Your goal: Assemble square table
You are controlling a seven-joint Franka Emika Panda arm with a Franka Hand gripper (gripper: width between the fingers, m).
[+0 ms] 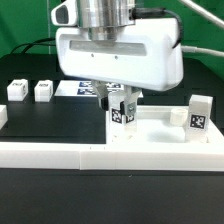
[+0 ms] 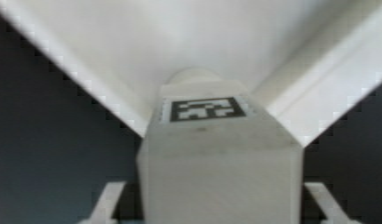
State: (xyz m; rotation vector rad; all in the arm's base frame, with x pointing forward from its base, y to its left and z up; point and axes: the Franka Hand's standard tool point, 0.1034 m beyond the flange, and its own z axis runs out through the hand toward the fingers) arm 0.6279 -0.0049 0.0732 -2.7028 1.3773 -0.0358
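My gripper (image 1: 122, 112) hangs in the middle of the exterior view, shut on a small white leg block (image 1: 123, 111) with a black-and-white tag. The block stands upright at the corner of the white square slab (image 1: 160, 129) nearest the exterior view's left. In the wrist view the same leg block (image 2: 209, 155) fills the space between my fingers (image 2: 113, 200), its tagged end towards the slab's corner (image 2: 188, 35). My gripper (image 2: 216, 205) touches the block on both sides. A second leg block (image 1: 200, 113) stands upright on the slab at the exterior view's right.
Two more leg blocks (image 1: 17, 91) (image 1: 43, 90) lie on the dark table at the exterior view's left. The marker board (image 1: 75, 88) lies to the right of them. A long low white rail fence (image 1: 60, 153) runs along the front.
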